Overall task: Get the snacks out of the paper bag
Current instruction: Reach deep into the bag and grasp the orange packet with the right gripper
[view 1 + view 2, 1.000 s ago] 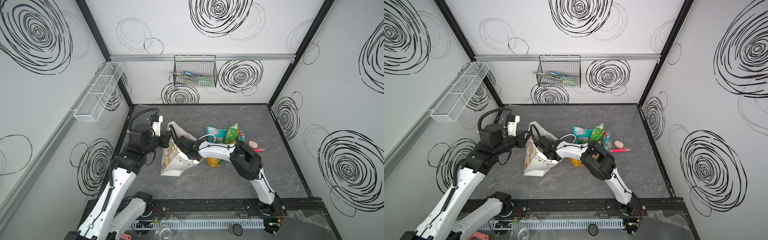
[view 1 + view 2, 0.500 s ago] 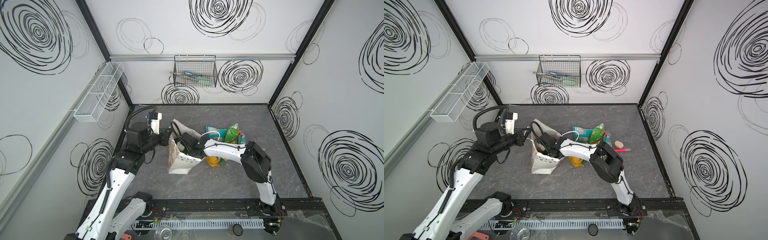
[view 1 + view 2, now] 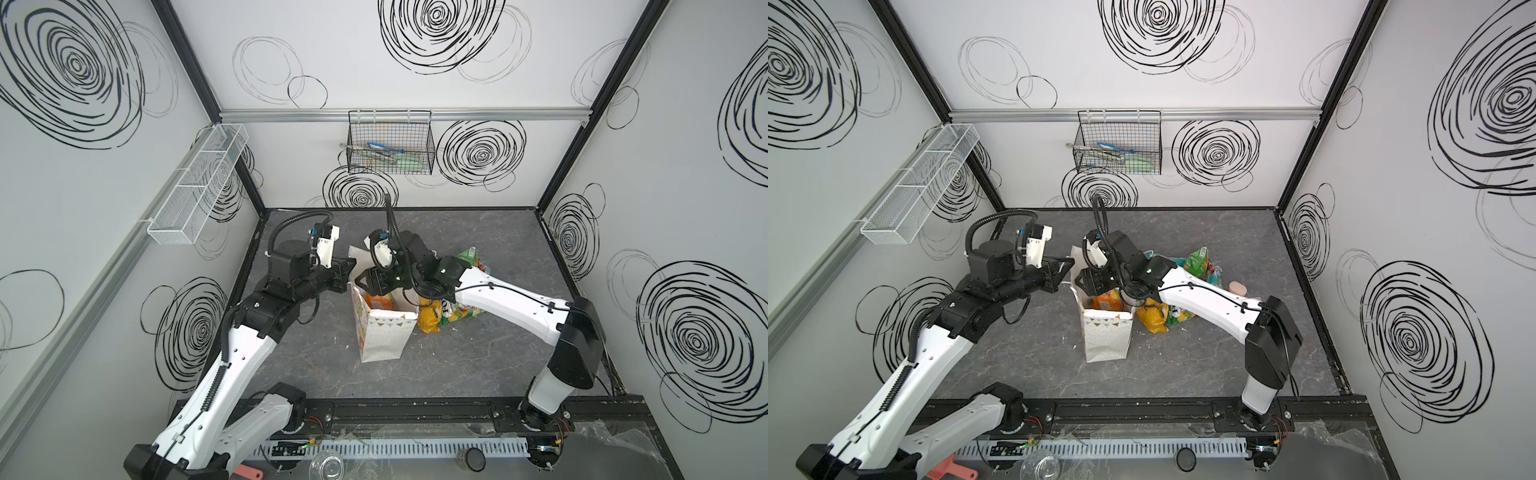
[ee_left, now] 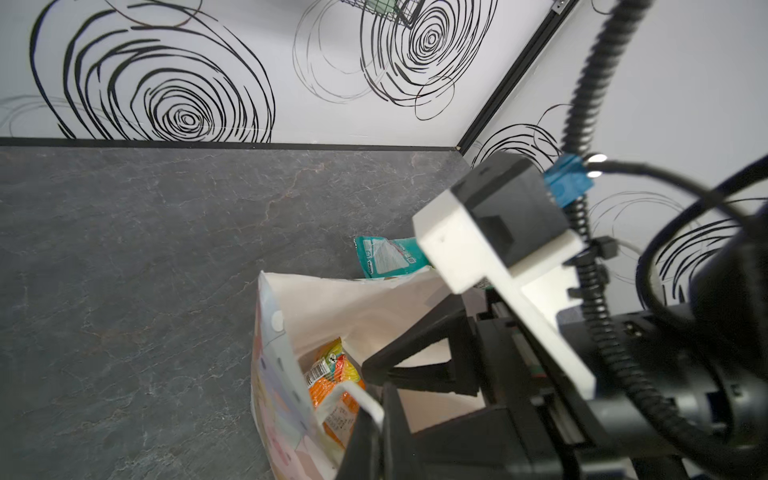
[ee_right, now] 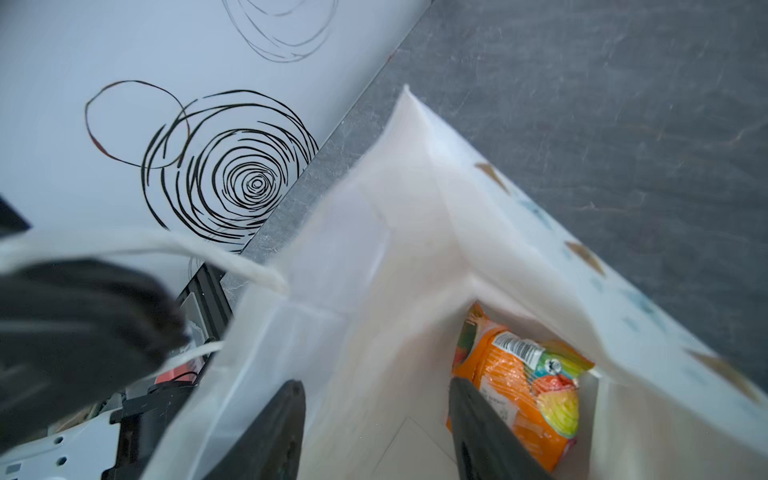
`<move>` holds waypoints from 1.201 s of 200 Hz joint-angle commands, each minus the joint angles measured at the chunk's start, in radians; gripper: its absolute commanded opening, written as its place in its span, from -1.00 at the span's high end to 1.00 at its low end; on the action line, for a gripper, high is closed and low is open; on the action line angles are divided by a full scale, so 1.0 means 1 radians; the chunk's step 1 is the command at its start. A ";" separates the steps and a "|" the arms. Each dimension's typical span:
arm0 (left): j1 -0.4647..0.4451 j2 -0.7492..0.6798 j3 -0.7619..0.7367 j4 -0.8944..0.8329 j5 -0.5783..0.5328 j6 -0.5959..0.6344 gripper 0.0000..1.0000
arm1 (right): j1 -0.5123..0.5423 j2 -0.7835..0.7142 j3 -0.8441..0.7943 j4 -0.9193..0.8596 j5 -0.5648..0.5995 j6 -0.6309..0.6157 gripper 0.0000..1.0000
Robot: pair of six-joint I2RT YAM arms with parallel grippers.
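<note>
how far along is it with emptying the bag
Done: several snacks lie in a pile on the table beside the paper bag. In hand: the left gripper is shut on the cord handle, holding the bag upright, while the right gripper has open jaws inside the bag's mouth. Left: at least an orange packet inside, not yet gripped.

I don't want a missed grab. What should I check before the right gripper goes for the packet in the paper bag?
1. Paper bag standing, mouth open: ok.
2. Left gripper shut on the cord handle: ok.
3. Right gripper jaws open at the bag mouth: ok.
4. Orange packet between the jaws: not ok, it lies to one side of them.
5. Anything else under it: cannot tell.
</note>
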 commanded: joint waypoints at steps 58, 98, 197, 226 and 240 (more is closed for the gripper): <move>-0.136 0.133 0.278 0.049 -0.103 0.768 1.00 | -0.004 -0.378 -0.193 0.133 0.263 -0.050 -0.70; -0.233 0.146 0.208 -0.013 -0.033 1.057 1.00 | -0.047 -0.438 -0.468 0.203 0.221 0.019 -0.87; -0.290 0.028 -0.044 0.078 -0.002 0.967 0.66 | 0.195 -0.133 -0.573 0.425 0.046 0.250 -0.47; -0.347 -0.041 -0.096 0.158 -0.039 0.814 0.70 | 0.206 -0.108 -0.485 0.347 0.121 0.246 -0.59; -0.374 -0.079 -0.131 0.168 -0.063 0.731 0.77 | 0.213 -0.137 -0.482 0.316 0.206 0.242 -0.65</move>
